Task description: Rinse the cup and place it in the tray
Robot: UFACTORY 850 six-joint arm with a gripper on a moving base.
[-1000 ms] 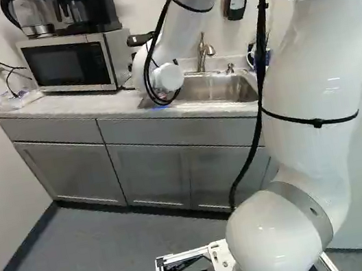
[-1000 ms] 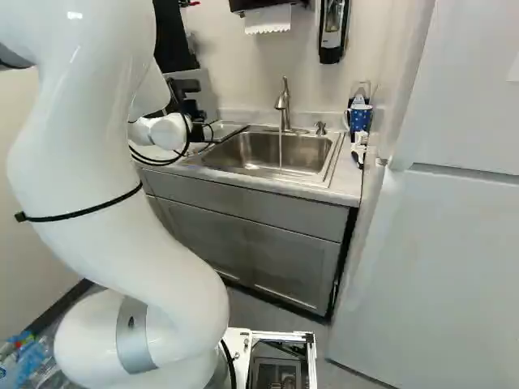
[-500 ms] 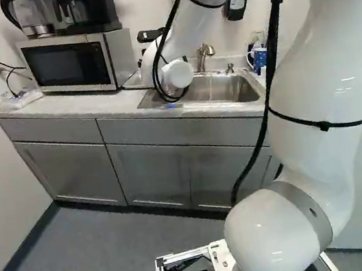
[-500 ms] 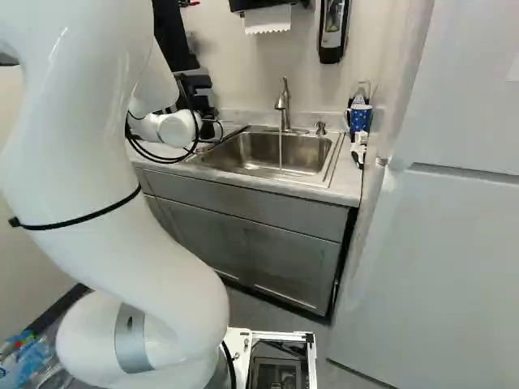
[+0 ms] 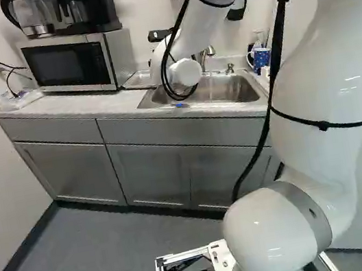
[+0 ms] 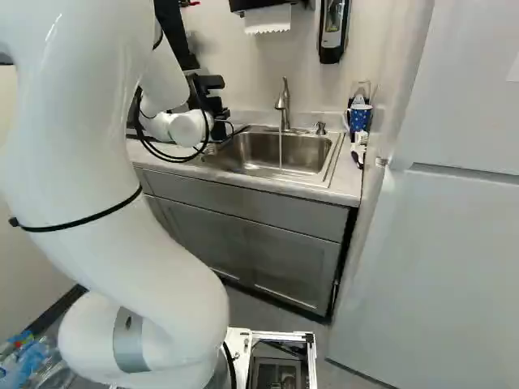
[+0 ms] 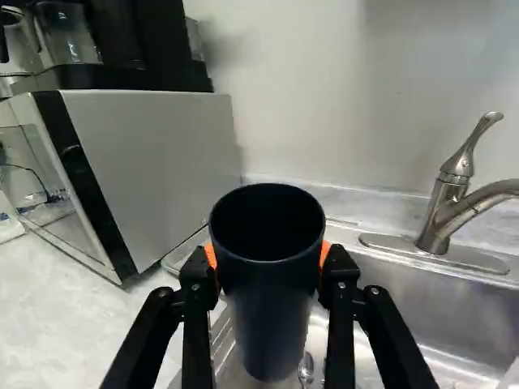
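Forward arm (image 6: 97, 194) arches toward sink (image 6: 259, 152); gripper (image 6: 216, 104), seemingly level, clasps cup (image 7: 268, 284).

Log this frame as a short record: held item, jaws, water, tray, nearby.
held: dark cylindrical cup
jaws: shut on the cup, from two sides
water: thin stream falling from metal faucet into steel sink; cup outside it
tray: metal tray between sink and silver-black microwave; cup not placed
nearby: blue patterned mug

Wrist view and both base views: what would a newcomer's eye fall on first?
Probably the white arm, filling the left of the right base view. Next, the dark cup in the wrist view, held in the gripper; then water running from the faucet into the sink.
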